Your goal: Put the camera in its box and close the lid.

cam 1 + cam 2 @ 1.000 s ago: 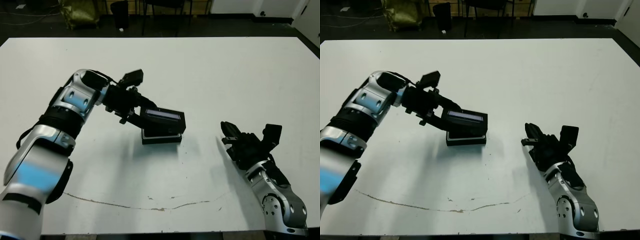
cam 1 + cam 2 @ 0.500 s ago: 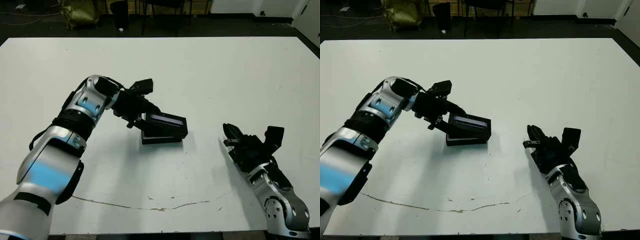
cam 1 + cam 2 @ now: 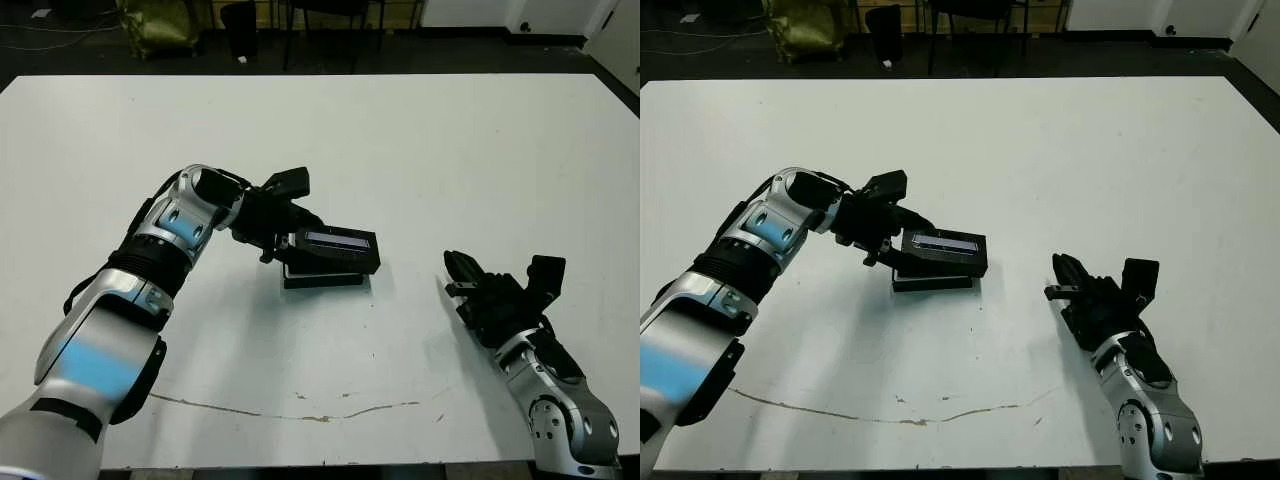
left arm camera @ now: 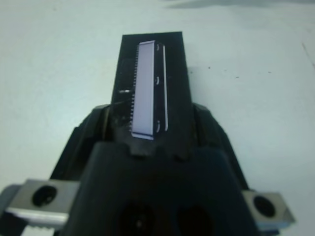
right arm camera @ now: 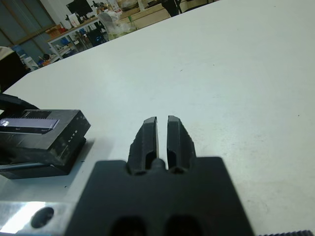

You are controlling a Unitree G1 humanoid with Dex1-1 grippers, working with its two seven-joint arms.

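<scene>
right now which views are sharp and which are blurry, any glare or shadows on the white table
Both eye views: sharp and evenly lit, with soft shadows on the white table beside the flat black striped lid and the right gripper. Left wrist view: soft and hazy; the lid's pale grey stripe glares bright, and the left gripper is blurred close up. Right wrist view: the fingers are fairly clear, the background is blurred.

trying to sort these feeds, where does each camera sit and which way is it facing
Left and right eye views: on the head, looking forward and down at the white table; both arms show.
Left wrist view: along the left gripper, which holds the lid.
Right wrist view: along the right gripper, fingers together, empty, across the table.
Shared: the right wrist and head views both show the lid over the box.
</scene>
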